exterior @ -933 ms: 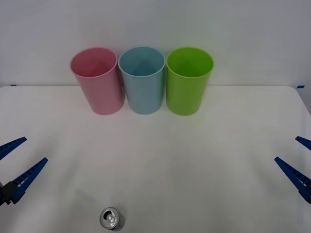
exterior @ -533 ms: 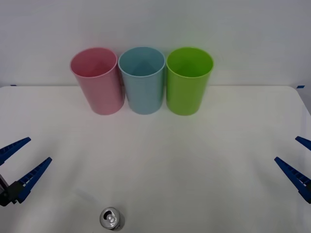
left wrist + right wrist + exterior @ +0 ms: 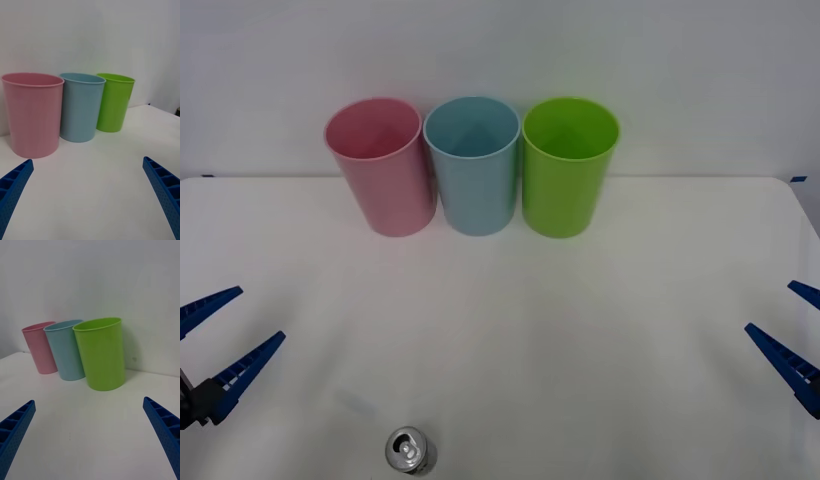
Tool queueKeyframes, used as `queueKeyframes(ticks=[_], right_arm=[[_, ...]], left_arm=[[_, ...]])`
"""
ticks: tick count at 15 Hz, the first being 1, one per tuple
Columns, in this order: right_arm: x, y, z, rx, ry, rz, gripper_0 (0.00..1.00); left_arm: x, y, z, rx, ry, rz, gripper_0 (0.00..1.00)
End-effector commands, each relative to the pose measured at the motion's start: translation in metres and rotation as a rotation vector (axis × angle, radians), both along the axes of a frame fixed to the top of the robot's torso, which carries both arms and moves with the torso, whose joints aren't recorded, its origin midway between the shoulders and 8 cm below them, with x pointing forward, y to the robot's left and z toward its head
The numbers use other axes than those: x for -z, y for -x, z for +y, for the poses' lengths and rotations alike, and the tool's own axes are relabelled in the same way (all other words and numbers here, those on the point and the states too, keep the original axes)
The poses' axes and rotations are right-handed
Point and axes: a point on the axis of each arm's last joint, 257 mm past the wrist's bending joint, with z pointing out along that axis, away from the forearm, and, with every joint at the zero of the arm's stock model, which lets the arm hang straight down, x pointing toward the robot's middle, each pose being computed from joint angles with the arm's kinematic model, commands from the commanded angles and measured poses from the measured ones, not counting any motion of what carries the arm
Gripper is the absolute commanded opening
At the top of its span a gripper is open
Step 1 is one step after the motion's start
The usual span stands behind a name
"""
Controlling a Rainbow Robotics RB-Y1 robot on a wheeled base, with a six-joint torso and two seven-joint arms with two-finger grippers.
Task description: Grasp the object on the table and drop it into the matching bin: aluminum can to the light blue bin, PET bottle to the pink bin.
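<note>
- Left end effector (image 3: 210,345): fingers spread wide, holding nothing; well above the white counter (image 3: 580,330) at its left edge
- Aluminum can (image 3: 411,451): upright on the counter, silver top up; just to the right of the left end effector and nearer the robot, not touching it
- Right end effector (image 3: 795,335): spread, holding nothing; at the counter's right edge, well apart from the can
- Beyond both end effectors, along the back wall: pink bin (image 3: 378,165), light blue bin (image 3: 473,163), lime green bin (image 3: 567,165); upright, side by side, rims nearly touching
</note>
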Motion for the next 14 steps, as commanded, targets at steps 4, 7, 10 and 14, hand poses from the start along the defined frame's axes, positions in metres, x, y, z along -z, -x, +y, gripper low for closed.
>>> queueKeyframes(ticks=[4, 7, 10, 14], right_arm=[[0.0, 0.0, 0.0, 0.0, 0.0, 0.0, 1.0], [0.0, 0.0, 0.0, 0.0, 0.0, 0.0, 1.0], [0.0, 0.0, 0.0, 0.0, 0.0, 0.0, 1.0], [0.0, 0.0, 0.0, 0.0, 0.0, 0.0, 1.0]], left_arm=[[0.029, 0.012, 0.018, 0.127, -0.031, 0.091, 1.0], [0.049, 0.02, 0.023, 0.184, -0.095, 0.105, 1.0], [0.067, 0.022, 0.019, 0.219, -0.16, 0.082, 1.0], [0.089, 0.03, 0.005, 0.31, -0.289, 0.061, 1.0]])
